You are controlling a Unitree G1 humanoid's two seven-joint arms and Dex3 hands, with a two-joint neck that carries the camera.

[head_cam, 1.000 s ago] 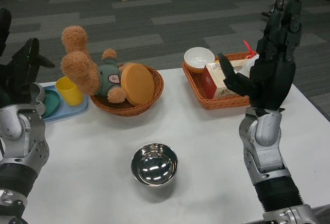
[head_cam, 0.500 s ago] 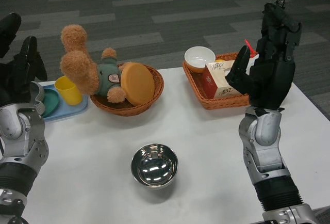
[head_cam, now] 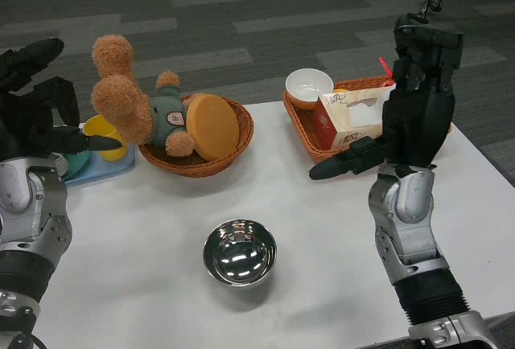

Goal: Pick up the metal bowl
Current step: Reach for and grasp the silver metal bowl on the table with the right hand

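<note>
Bowl work hasn't begun: metal bowl [head_cam: 239,253] sits untouched on the desk [head_cam: 322,228] (centre front); I see both hands' fingers spread, empty — left hand [head_cam: 36,104], right hand [head_cam: 410,116].

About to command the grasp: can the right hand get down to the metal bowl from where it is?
Probably yes. The right hand is raised and open, and only bare table lies between it and the metal bowl.

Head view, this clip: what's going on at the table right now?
Nothing is held yet. The metal bowl sits upright on the white table, untouched, between the two arms. The right hand is raised over the table's right side, fingers apart, in front of the rectangular basket. The left hand is up at the left edge, open, near the blue tray.
</note>
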